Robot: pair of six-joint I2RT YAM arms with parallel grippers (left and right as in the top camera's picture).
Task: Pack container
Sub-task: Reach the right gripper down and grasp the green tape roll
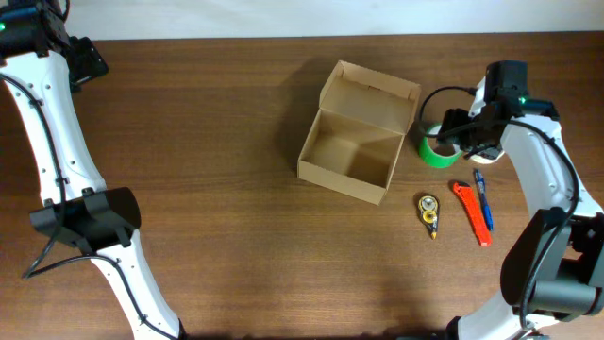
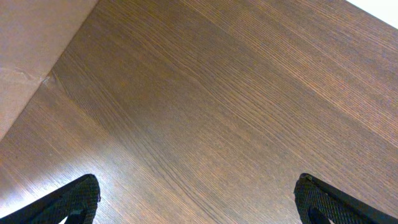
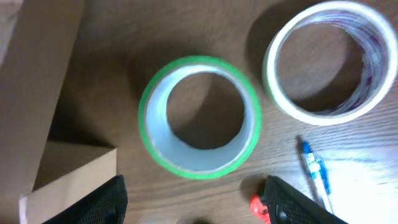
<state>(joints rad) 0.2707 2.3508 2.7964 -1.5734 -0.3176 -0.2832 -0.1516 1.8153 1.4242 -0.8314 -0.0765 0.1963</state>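
Observation:
The container, a brown cardboard box, stands open at the table's middle with its lid flap raised at the back; nothing shows inside it. Its wall fills the left of the right wrist view. A green tape roll lies flat just right of the box. My right gripper hovers over that roll. In the right wrist view the gripper is open, and the green roll lies just beyond its fingertips, not between them. My left gripper is open over bare wood at the far left.
A white tape roll lies beside the green one. A blue pen, an orange cutter and a yellow tape dispenser lie on the table in front of the rolls, at the right.

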